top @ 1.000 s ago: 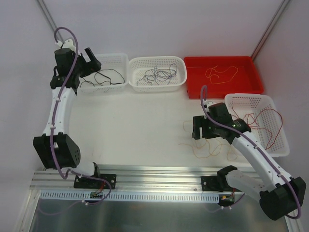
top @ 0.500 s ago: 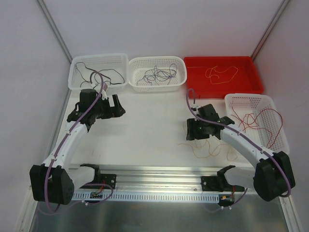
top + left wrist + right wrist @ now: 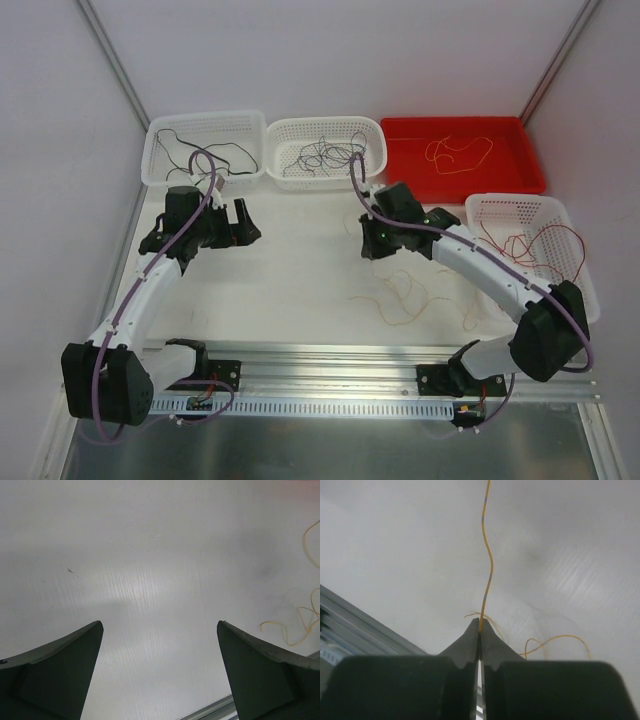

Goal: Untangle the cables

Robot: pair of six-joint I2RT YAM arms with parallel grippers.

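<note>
Right gripper (image 3: 479,626) shifting left since earlier, jaws clamping orange-yellow cable (image 3: 488,565), left gripper (image 3: 160,625) gaping wide, empty, red tray (image 3: 455,122) holding orange strand (image 3: 462,152), white baskets (image 3: 205,116) holding cables (image 3: 325,155)

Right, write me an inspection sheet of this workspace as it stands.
Surface: white table, no spills seen.
Job's things: loose orange-yellow cables lie on the table; black cable in the left white basket; purple-grey cables in the middle white basket; orange-yellow cable in the red tray; red cables in the right white basket.
Clutter: nothing seen.
Grippers: left gripper open above the table, holding nothing; right gripper shut on an orange-yellow strand.
Cables: a purple hose runs along each arm.
Surroundings: white walls; metal rail at the near edge.
</note>
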